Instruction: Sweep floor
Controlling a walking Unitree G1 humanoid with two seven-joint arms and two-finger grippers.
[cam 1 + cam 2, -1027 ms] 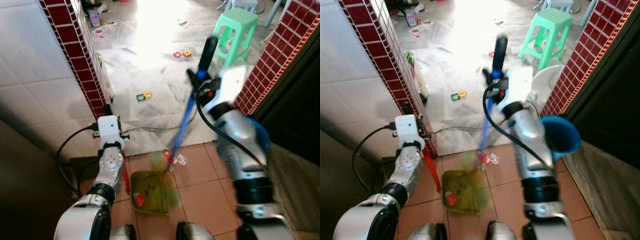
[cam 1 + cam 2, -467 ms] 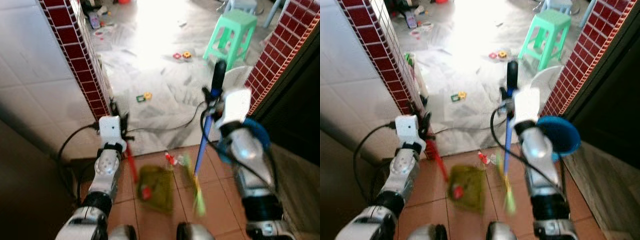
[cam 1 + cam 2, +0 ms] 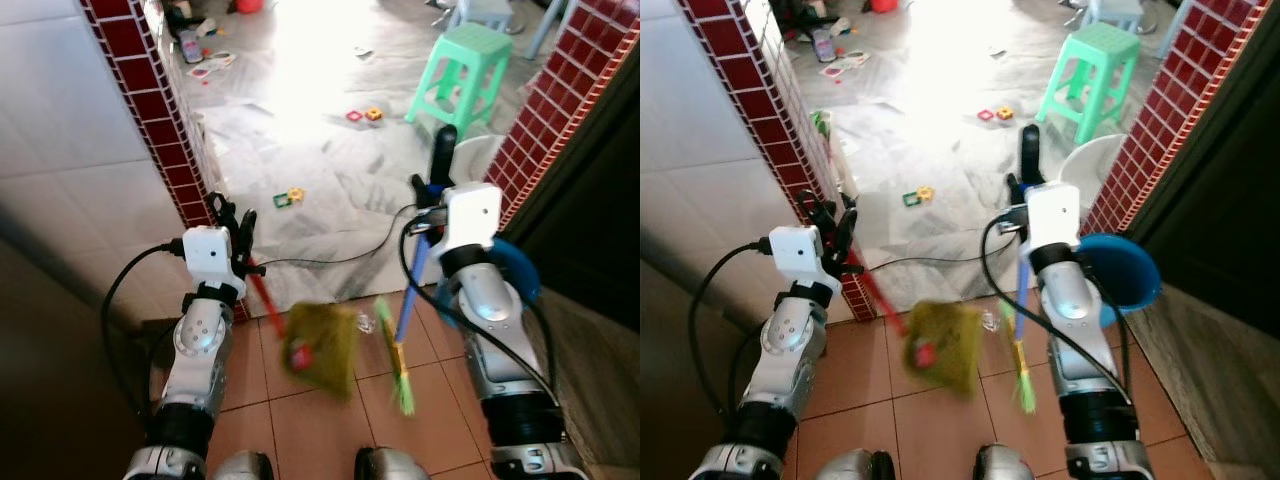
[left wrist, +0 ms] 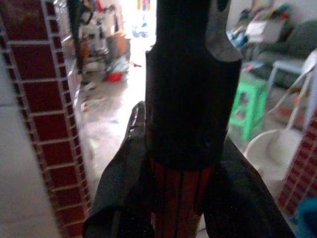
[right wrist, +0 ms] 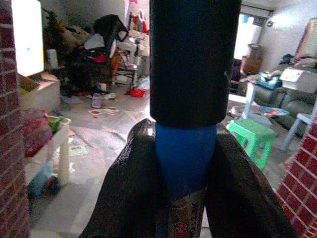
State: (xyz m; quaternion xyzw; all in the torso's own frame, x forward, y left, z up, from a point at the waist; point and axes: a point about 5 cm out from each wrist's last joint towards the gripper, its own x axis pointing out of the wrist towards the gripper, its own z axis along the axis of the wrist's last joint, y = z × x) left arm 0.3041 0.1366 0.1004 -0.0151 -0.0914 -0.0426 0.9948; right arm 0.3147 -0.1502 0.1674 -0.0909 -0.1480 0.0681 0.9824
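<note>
Terracotta floor tiles (image 3: 300, 420) lie under the robot, and over them the green dustpan (image 3: 325, 345) is now seen lifted and tilted, blurred by motion. One second ago it lay flat on the tiles near the robot's feet; half a second ago it was already raised. Its red handle (image 3: 262, 298) is gripped by the left gripper (image 3: 228, 222), whose fingers are closed around it. A red scrap (image 3: 298, 355) is seen at the pan's lower edge.

The broom's blue handle (image 3: 412, 290) is held by the right gripper (image 3: 432, 185), fingers clamped on it just below its black grip. One second ago the broom was slanted forward with its head at the litter by the tile edge. Now it is held near upright and closer to the body, and its green bristles (image 3: 398, 360) hang over the tiles beside the dustpan. A clear wrapper (image 3: 366, 323) is noted on the floor between pan and broom.

In the head views small toys (image 3: 288, 195) are recorded on the grey marble floor (image 3: 320, 120) beyond, with a green stool (image 3: 465, 70) (by the right brick pillar). In the right wrist view the room beyond is seen with a sofa (image 5: 292, 101) and clutter. In the left wrist view the red handle is confirmed between that gripper's black fingers (image 4: 119, 198).
</note>
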